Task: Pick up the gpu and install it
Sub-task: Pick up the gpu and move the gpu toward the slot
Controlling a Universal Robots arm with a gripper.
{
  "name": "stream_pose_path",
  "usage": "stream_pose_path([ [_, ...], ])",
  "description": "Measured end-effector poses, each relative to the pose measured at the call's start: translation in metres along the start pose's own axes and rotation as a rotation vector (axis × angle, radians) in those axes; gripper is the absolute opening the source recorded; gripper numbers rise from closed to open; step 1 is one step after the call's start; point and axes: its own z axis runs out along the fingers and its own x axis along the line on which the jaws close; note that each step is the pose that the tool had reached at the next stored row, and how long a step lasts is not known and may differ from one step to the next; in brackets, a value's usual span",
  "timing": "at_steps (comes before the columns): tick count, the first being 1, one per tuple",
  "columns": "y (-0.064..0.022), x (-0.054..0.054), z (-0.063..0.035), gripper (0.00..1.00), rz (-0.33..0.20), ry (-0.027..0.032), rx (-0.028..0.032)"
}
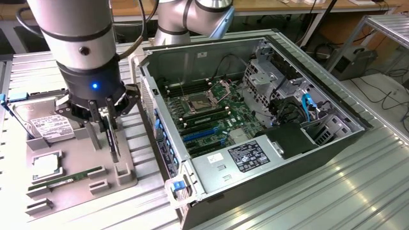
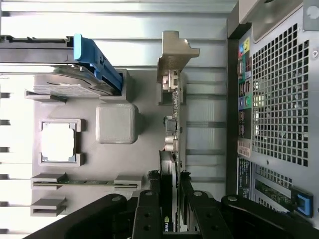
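Observation:
The gpu (image 1: pixel 114 145) is a thin dark card held on edge just above the grey holder tray (image 1: pixel 76 165), to the exterior view's left of the open computer case (image 1: pixel 255 120). My gripper (image 1: pixel 106 128) holds it from straight above, and its two fingers press the card's faces from both sides. In the wrist view the gpu (image 2: pixel 173 117) runs away from my gripper (image 2: pixel 170 211), with its silvery bracket (image 2: pixel 175 55) at the far end, lifted clear of the tray (image 2: pixel 124 164).
The tray holds a hard drive (image 1: pixel 45 127) with a white label, a square processor chip (image 1: pixel 47 163) and a green memory stick (image 1: pixel 67 179). Inside the case, blue expansion slots (image 1: pixel 201 134) lie on the motherboard. The case's perforated rear wall (image 2: pixel 279 99) stands close beside the gpu.

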Motion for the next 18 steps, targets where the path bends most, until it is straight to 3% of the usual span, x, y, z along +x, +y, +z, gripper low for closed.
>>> stream_pose_path([
  [4, -0.0016, -0.005, -0.0205, 0.26, 0.000, 0.0043, -0.0006],
  [5, -0.0029, -0.008, -0.0299, 0.26, 0.000, 0.0063, -0.0009],
  [12, -0.0092, -0.022, -0.0641, 0.26, 0.001, 0.0126, -0.0011],
  [17, -0.0151, -0.036, -0.0888, 0.26, 0.001, 0.0163, -0.0013],
  [18, -0.0179, -0.044, -0.0999, 0.26, 0.001, 0.0181, -0.0017],
])
